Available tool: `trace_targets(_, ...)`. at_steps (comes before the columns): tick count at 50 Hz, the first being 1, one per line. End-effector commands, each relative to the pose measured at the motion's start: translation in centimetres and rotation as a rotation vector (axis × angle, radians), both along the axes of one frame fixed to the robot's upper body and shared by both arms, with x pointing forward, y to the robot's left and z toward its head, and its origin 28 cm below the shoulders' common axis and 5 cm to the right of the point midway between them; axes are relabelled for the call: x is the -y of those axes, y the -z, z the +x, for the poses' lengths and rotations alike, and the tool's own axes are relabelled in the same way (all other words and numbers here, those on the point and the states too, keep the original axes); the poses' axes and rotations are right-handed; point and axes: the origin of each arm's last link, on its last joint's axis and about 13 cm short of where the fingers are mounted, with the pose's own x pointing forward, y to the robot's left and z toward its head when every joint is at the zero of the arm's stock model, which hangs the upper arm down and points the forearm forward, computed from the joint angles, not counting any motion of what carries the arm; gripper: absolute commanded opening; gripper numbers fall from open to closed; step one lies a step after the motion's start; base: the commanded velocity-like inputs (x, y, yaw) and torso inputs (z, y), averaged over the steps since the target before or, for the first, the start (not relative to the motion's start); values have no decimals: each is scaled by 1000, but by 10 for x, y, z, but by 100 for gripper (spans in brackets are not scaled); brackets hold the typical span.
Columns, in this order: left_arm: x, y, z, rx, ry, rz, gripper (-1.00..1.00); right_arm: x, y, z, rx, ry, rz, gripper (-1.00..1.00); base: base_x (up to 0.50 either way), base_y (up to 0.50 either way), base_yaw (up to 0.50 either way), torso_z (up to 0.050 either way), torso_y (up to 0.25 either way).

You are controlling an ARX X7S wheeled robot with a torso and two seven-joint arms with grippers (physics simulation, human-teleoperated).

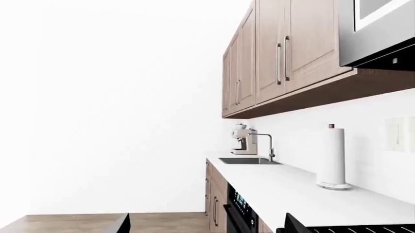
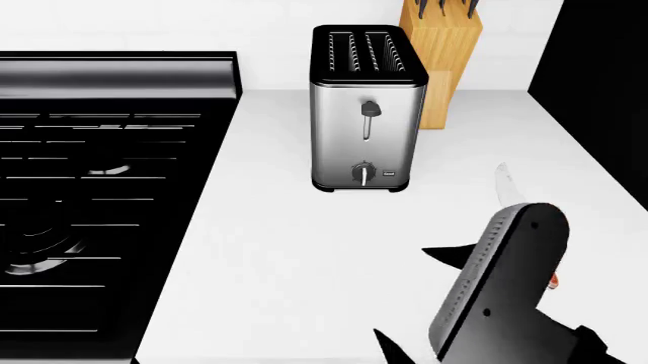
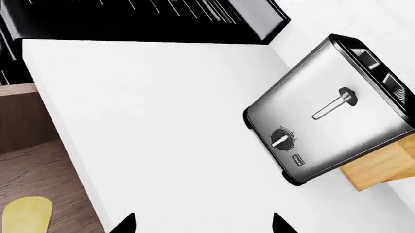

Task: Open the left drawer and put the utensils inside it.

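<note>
At the left of the head view the black stove (image 2: pixel 91 205) fills the frame from its raised back panel down to the grates, its edge meeting the white countertop (image 2: pixel 273 258). Right of centre near the top stands the stainless two-slot toaster (image 2: pixel 366 110), both slots showing nothing inside, lever and dial facing the camera. Just behind its right corner is the wooden knife block (image 2: pixel 442 53), with black-handled knives (image 2: pixel 445 6) in its slots. Lower right, the right gripper (image 2: pixel 410 303) hangs over the countertop with its two dark fingertips (image 2: pixel 445 256) spread apart, nothing between them. Past the arm's grey housing a silver knife blade (image 2: pixel 503 184) lies on the countertop, a bit of its reddish handle (image 2: pixel 554 282) peeking out at the housing's right edge. In the right wrist view a pale-yellow spatula head (image 3: pixel 27 213) lies inside the open wooden drawer at lower left, below the counter edge. The left gripper (image 1: pixel 204 228) shows only two dark tips set wide apart at the bottom of its own view, facing a sink (image 1: pixel 248 160) and paper-towel roll (image 1: pixel 332 156). Wooden drawer and cabinet fronts can be made out under the counter in the left wrist view.
</note>
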Motion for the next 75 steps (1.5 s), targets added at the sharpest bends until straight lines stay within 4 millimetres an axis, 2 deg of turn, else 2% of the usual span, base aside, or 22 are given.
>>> trace_targets(1,0,0,0,1,0,1,100,6,1,13,-6,146,4,100,0,0,0,0,0)
trace_targets(4,0,1,1,-2,1,-1,100,9,4,20,-23,213,7,100,0,0,0,0,0)
trace_targets(11,0,1,1,-2,0,0,100,10,5,26,-57,247,32,100,0,0,0,0,0)
trace_targets(20,0,1,0,-2,-1,-3,100,14,1,53,-131,423,127,100,0,0,0,0,0)
trace_targets(27,0,1,0,-6,0,-3,100,21,-5,60,-105,522,169,100,0,0,0,0,0)
trace_targets(36,0,1,1,-9,0,0,100,34,-2,78,-163,702,265,100,0,0,0,0,0)
trace_targets(45,0,1,1,-7,-1,1,100,34,5,87,-203,759,266,100,0,0,0,0,0)
trace_targets(60,0,2,2,-9,2,0,100,37,6,95,-202,878,319,100,0,0,0,0,0)
trace_targets(75,0,2,1,-6,1,-5,100,46,5,113,-231,992,410,100,0,0,0,0,0)
